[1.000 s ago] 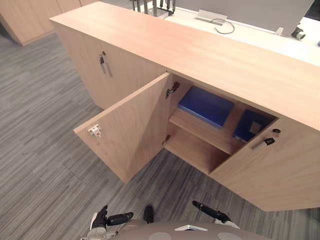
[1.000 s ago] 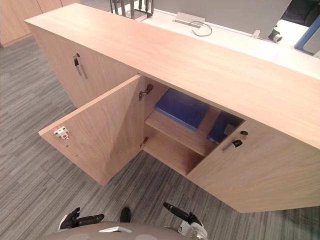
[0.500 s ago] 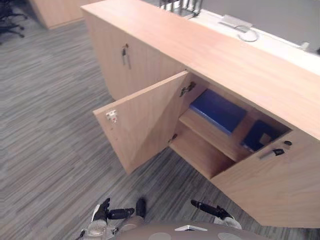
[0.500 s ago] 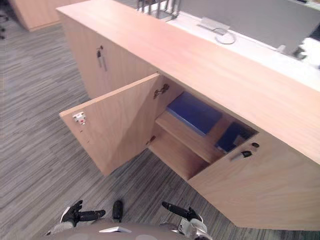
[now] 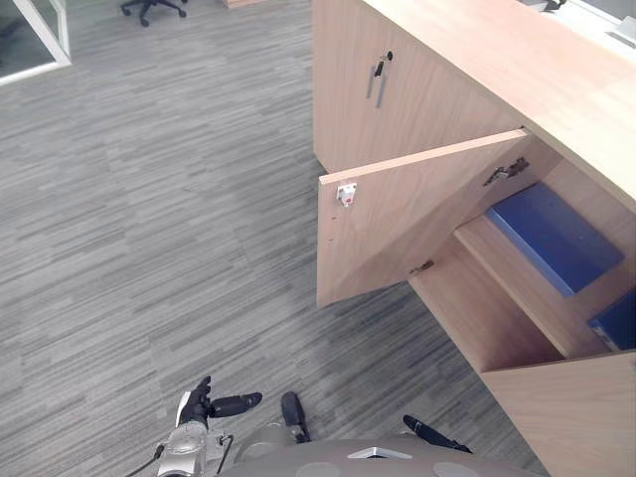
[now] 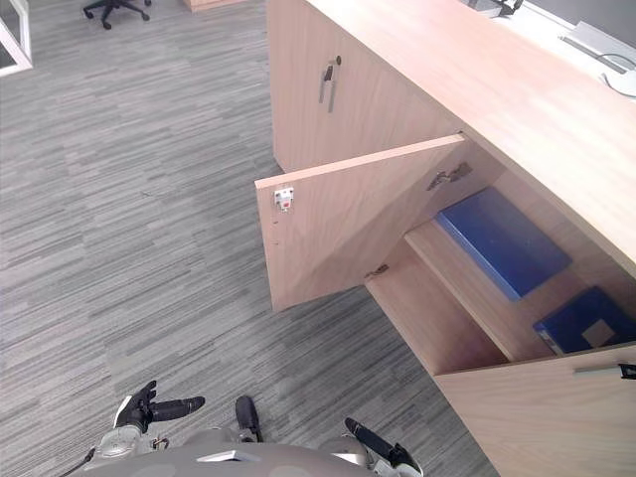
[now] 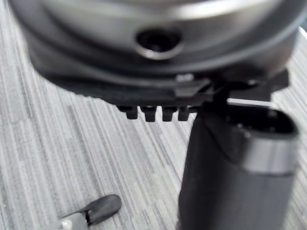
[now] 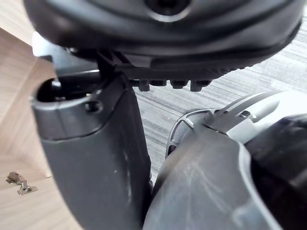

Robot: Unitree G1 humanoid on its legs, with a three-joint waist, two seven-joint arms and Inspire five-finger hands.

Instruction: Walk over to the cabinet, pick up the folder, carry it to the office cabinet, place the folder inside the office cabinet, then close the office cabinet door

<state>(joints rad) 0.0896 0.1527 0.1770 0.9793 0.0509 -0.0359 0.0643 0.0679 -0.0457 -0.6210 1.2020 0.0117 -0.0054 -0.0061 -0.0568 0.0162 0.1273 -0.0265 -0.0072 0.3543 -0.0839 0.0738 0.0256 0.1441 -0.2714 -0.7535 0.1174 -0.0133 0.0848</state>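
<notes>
While both hands hang empty and low, what looks left is shutting the door, so plan around that. At the far upper left an office chair (image 6: 117, 8) stands on the grey carpet (image 5: 149, 229), well apart from you. Your left hand (image 5: 204, 402) hangs low over the carpet, fingers straight and relaxed, holding nothing.

Next comes the wooden cabinet (image 5: 517, 70). Its shut door (image 5: 348, 109) has a handle and key. The open door (image 5: 397, 224) beside it swings wide out over the carpet, with its free edge and small white latch (image 5: 346, 194) on your left side. Your right hand (image 6: 378, 445) is slack and empty too, well apart from that door.

The folder (image 6: 502, 238) lies flat on the upper shelf (image 6: 467, 298) inside, with neither hand touching it. A second blue folder (image 6: 581, 323) sits just beside it, further right.

The main risks I see:
- **Walking in square:** a step straight in could knock your body or left arm against the door's free edge and jolt the hinges.
- **A weak push:** pushing with straight fingers near the hinge side gives poor leverage, and the fingers may slide along the smooth panel.
- **A blocked door:** I cannot tell whether the folder overhangs the shelf front. If it does, the closing door could catch it and stay ajar.
- **A trapped hand:** a hand left at the closing edge could get caught.
</notes>
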